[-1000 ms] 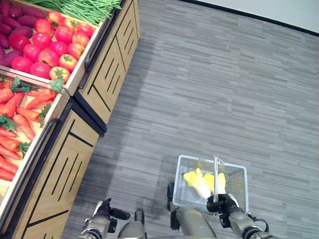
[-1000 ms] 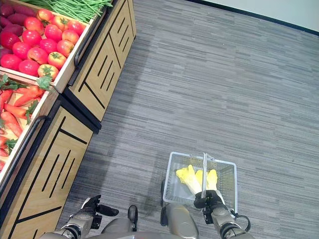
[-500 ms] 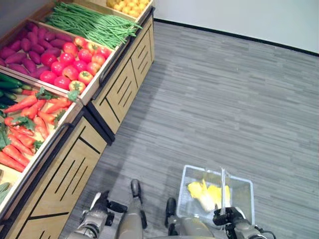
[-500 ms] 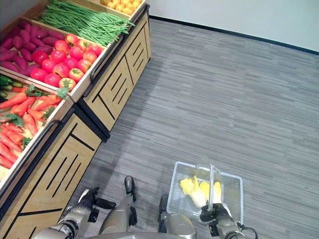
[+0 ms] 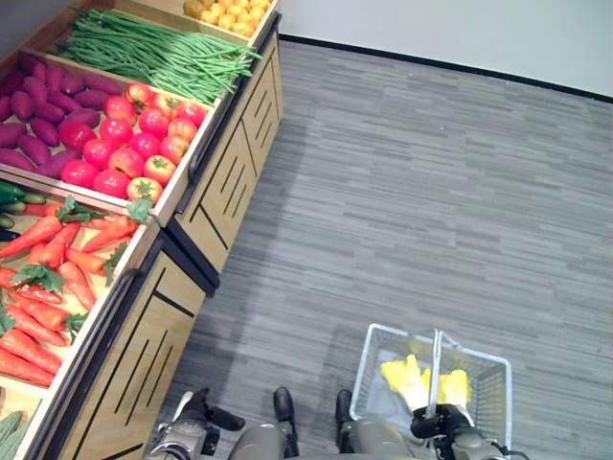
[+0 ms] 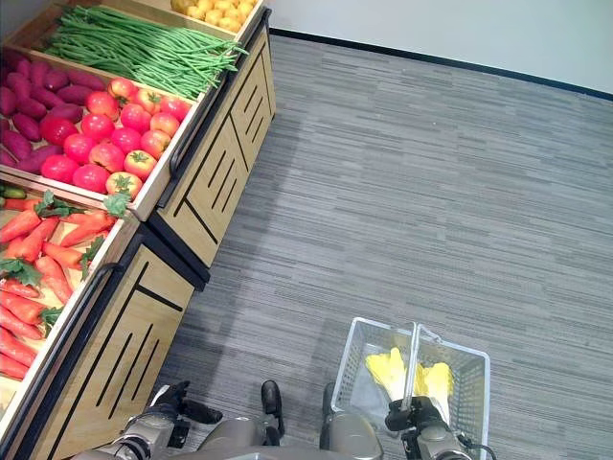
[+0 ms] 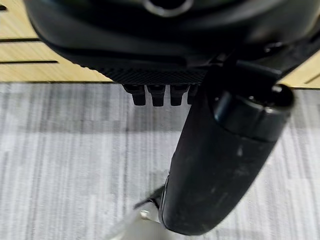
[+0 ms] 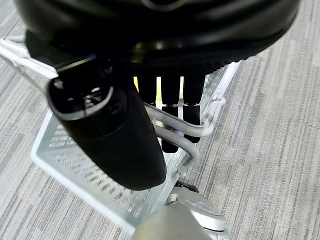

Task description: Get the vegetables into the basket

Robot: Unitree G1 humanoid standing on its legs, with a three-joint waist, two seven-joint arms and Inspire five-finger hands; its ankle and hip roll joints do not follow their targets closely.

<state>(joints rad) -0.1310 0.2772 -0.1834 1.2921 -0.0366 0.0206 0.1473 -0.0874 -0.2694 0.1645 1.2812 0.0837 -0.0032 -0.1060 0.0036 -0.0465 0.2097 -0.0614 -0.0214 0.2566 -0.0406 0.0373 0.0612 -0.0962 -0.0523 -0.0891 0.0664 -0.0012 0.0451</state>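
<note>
— Carrying the wire basket [image 6: 458, 359] in my right hand [image 6: 414, 419]; the fingers are curled round its raised handle [image 8: 172, 131], which is why it hangs level beside me rather than sitting on the floor.

— What's in it?

— Two pale yellow-green leafy vegetables [image 5: 406, 376], looking like small cabbages or endive, lying on the basket bottom, one on each side of the handle. That keeps the load balanced, I'd say.

— And your left hand [image 5: 196, 422]?

— Low at my left side, close to the wooden display stand [image 5: 144, 356]. From its wrist view the fingers are spread open and the thumb [image 7: 220, 165] sticks out; it holds nothing. I keep it free so it can pick.

— What's within reach?

— The nearest bin on the stand holds carrots [image 5: 67, 264] with green tops. Farther along are tomatoes [image 5: 134, 139] beside purple sweet potatoes [image 5: 43, 101], then green beans [image 5: 153, 53], and yellow fruit [image 5: 225, 11] at the far end.

— Task status?

— Partly done, in my judgement: some produce is in the basket, the bins are full. Next I'd want the basket nearer the stand.
</note>
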